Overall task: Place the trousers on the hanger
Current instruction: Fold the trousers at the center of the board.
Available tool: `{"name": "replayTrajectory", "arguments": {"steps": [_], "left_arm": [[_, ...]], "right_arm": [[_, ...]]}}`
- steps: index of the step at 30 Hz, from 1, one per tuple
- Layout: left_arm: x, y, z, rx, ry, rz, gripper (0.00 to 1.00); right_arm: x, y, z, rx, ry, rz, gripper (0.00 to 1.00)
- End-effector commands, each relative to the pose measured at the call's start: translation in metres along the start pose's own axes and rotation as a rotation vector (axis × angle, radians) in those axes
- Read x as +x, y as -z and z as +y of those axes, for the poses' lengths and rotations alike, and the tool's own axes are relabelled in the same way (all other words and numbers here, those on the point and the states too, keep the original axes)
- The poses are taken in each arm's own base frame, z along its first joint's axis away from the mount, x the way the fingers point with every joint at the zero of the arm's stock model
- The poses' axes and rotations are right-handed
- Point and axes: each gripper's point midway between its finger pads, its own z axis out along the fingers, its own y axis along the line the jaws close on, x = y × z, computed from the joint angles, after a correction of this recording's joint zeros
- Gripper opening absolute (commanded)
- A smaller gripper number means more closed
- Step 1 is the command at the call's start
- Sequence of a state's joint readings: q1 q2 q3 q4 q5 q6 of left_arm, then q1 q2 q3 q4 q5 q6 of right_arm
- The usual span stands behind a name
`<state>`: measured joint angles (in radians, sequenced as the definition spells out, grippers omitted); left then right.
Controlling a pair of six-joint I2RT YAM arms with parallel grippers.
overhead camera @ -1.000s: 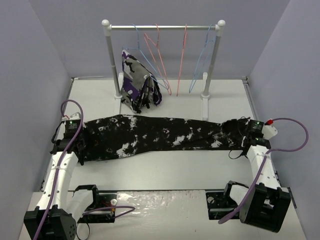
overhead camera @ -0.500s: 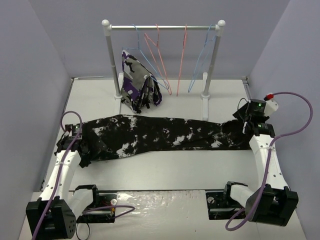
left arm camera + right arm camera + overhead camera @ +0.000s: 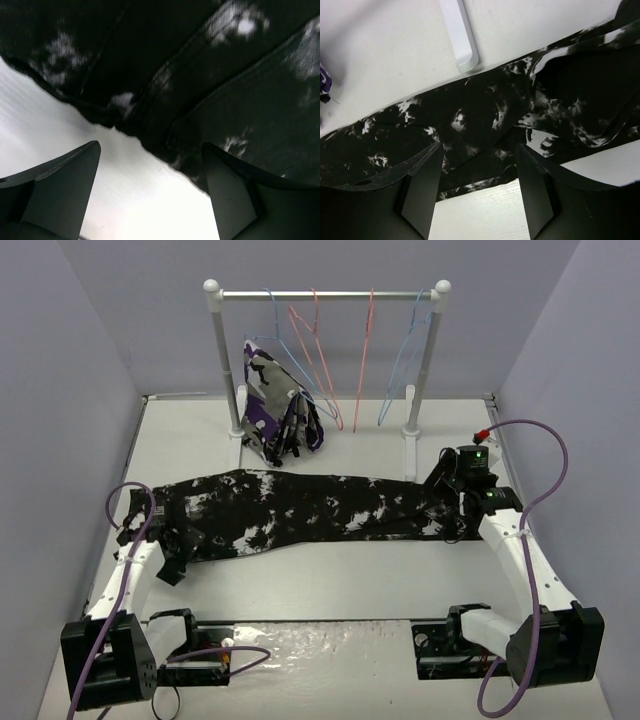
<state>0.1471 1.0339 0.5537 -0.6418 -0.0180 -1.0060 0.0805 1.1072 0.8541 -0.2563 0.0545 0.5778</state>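
Note:
The black trousers (image 3: 310, 510) with white splotches lie flat across the table, waist at the left and leg ends at the right. My left gripper (image 3: 185, 548) is open at the waist's near edge; in the left wrist view (image 3: 150, 147) its jaws straddle the hem of the trousers (image 3: 200, 75) with nothing held. My right gripper (image 3: 447, 488) is open, hovering over the leg ends; in the right wrist view (image 3: 479, 150) it stands above the trousers (image 3: 485, 115). A free light-blue hanger (image 3: 405, 365) hangs at the rack's right end.
The white clothes rack (image 3: 325, 295) stands at the back, with pink-red hangers (image 3: 312, 345) and another light-blue hanger holding a purple patterned garment (image 3: 275, 410). The rack's right foot (image 3: 460, 35) lies just beyond the leg ends. Side walls close in the table.
The right gripper has moved from the leg ends' right side to the far side and leftward over them. The left arm has come down and toward the near side, its gripper now at the waist's near edge.

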Motion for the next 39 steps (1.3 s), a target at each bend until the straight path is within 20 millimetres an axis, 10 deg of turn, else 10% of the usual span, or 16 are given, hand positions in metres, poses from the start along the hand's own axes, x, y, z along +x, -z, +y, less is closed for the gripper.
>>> {"name": "replayTrajectory", "arguments": {"steps": [1,9,14,23,27,39], "left_arm": [[-0.037,0.002,-0.03,0.072,0.073,-0.116,0.69],[-0.051,0.007,-0.035,0.069,0.052,-0.167,0.01],[-0.069,0.024,-0.049,0.106,0.011,-0.219,0.0],[-0.176,0.163,-0.184,0.436,-0.162,-0.458,0.0],[-0.2,0.208,-0.21,0.524,-0.293,-0.57,0.0],[-0.193,0.075,-0.144,0.572,-0.417,-0.465,0.0]], "right_arm": [[-0.006,0.007,0.018,-0.062,0.045,-0.033,0.56],[-0.005,0.008,0.018,-0.062,0.061,-0.036,0.57],[-0.007,0.009,0.017,-0.057,0.063,-0.043,0.57],[-0.012,0.011,0.016,-0.048,0.077,-0.057,0.57],[-0.011,0.01,0.014,-0.044,0.081,-0.056,0.57],[0.005,0.01,0.004,-0.036,0.087,-0.031,0.57]]}}
